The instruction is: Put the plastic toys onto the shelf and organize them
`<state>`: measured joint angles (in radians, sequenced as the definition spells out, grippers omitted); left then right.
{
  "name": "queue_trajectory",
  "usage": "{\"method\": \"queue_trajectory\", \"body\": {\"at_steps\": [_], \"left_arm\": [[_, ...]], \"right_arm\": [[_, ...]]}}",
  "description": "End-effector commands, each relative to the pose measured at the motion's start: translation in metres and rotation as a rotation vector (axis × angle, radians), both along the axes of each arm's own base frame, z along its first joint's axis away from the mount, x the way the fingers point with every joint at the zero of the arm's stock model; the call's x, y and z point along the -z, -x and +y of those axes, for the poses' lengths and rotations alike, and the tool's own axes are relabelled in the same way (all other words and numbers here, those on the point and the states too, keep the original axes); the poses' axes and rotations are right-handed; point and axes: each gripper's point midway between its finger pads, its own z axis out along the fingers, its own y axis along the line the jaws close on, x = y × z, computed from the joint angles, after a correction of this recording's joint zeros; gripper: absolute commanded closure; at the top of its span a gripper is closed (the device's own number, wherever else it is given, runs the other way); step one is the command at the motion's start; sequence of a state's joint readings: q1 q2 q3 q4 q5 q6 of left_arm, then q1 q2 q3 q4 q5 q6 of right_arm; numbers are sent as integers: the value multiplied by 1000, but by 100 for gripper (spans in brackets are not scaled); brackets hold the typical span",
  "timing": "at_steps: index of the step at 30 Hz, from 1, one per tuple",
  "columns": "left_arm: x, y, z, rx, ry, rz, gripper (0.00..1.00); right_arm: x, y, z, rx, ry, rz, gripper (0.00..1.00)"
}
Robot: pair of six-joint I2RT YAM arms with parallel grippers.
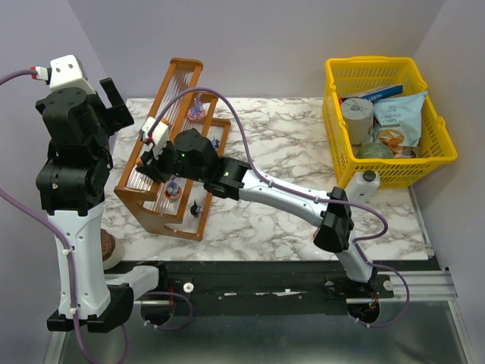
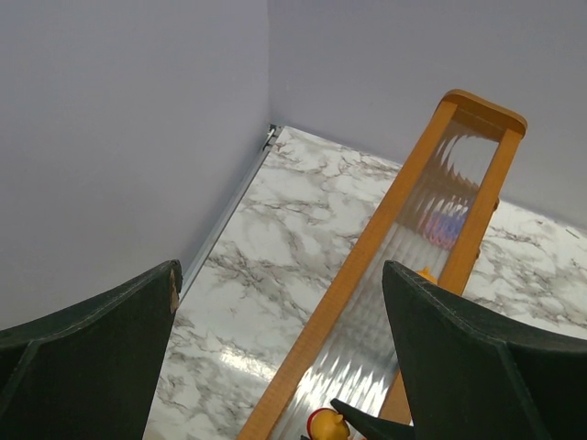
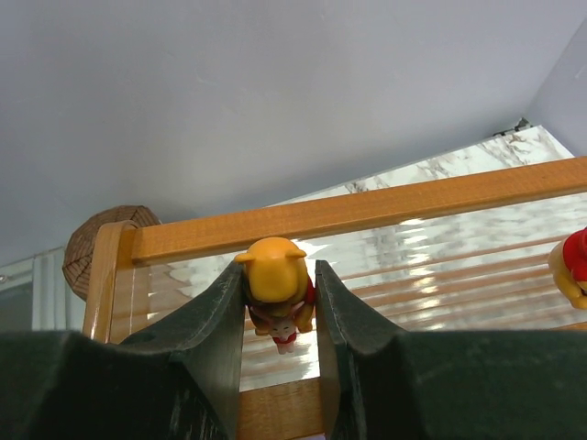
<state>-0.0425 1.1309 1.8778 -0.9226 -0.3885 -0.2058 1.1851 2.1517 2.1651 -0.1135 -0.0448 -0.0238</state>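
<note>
The right gripper [image 3: 280, 275] is clamped on a small orange toy [image 3: 272, 261], with one finger on each side of its head and shoulders and its feet hanging free below. It holds the toy over the near half of the shelf [image 1: 148, 216], just in front of a wooden rail and above a clear ribbed tier.

The toy looks hard, light and smooth. It could twist or slip in the pads, and it may tip over once released on the ribbed plastic. The present hold across the widest part of the body seems the surest one.

Room is tight. The rail is close ahead and another toy [image 3: 570, 266] stands to the right on the same tier. A purple toy [image 1: 196, 111] and a dark toy [image 1: 198, 208] occupy other tiers.

The left gripper [image 2: 284, 348] hangs with its fingers spread wide and empty, raised near the shelf's left rail. The marble tabletop [image 1: 288, 136] is mostly bare right of the shelf as far as the yellow basket [image 1: 447, 152] at its far right corner.
</note>
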Motion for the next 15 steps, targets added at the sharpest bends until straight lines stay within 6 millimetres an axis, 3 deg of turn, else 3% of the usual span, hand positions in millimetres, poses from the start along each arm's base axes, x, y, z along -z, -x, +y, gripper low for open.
{"method": "queue_trajectory", "body": {"at_steps": [1,6,9,15], "left_arm": [[-3,8,6,-25,-19,-3,1],[-3,6,5,-24,-20,-1,1],[-4,6,5,-22,-20,-3,1],[-4,4,5,-19,-22,0,1]], "right_arm": [[25,5,-9,25,76,24,65],[17,5,-18,48,48,-5,36],[6,9,-20,36,26,-13,27],[-12,11,-24,33,-6,-15,19]]}}
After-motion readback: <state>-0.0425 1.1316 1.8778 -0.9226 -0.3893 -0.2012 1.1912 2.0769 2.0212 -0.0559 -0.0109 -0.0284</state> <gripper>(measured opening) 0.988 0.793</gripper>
